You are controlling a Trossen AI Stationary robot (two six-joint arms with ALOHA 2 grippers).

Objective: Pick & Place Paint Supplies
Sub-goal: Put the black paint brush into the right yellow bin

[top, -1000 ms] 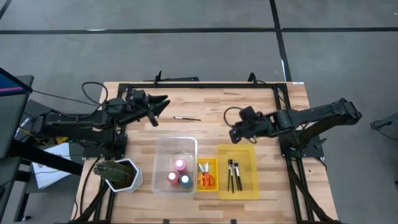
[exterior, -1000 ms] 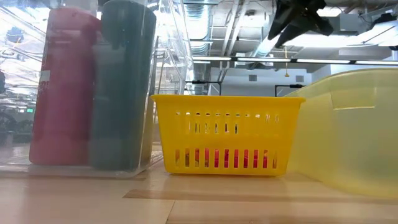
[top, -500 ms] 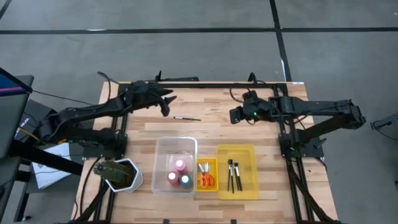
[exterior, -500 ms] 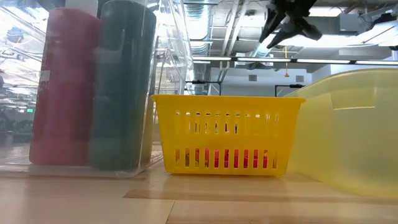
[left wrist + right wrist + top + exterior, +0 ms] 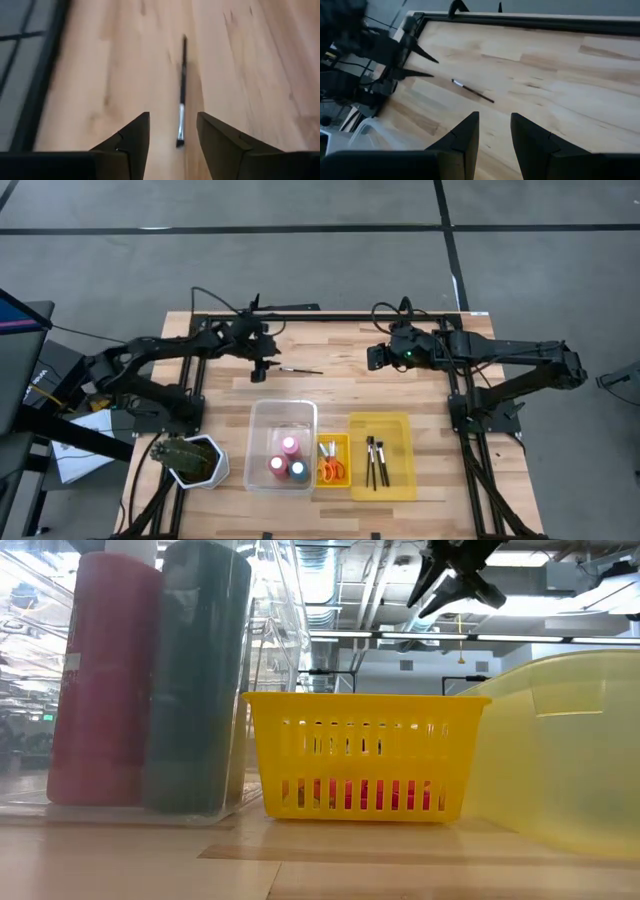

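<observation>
Wooden desk [image 5: 330,395] carries one thin paintbrush [image 5: 300,369] lying flat on its far half, between my two arms. My left fingers [image 5: 262,369] hang apart just left of its end, holding nothing. My right fingers [image 5: 372,358] wait on the right, slightly apart and empty. Nearer, the clear bin [image 5: 282,445] holds three paint bottles [image 5: 288,462], the small yellow basket [image 5: 333,461] holds scissors [image 5: 332,471], and the yellow bin [image 5: 382,456] holds three brushes [image 5: 376,462].

Overhead, table-level and two wrist cameras, both wrists sharing the loose paintbrush [image 5: 181,95].
</observation>
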